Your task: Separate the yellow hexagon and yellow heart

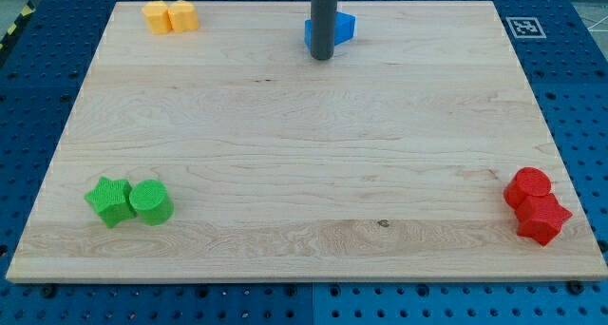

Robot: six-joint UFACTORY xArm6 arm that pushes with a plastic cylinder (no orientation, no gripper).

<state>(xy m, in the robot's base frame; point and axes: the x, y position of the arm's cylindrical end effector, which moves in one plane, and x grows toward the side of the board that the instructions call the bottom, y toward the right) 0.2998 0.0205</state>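
Observation:
Two yellow blocks sit touching at the view's top left of the wooden board [285, 154]. The left yellow block [156, 16] looks like the hexagon; the right yellow block [182, 15] looks like the heart, though the shapes are small. My tip [322, 56] is at the view's top centre, far to the right of both yellow blocks. It stands right in front of a blue block [340, 28], which the rod partly hides.
A green star [109, 200] and a green cylinder [150, 201] touch at the view's bottom left. Two red blocks, a round one [528, 186] and a star-like one [543, 218], touch at the bottom right. A marker tag [524, 27] lies off the board's top right corner.

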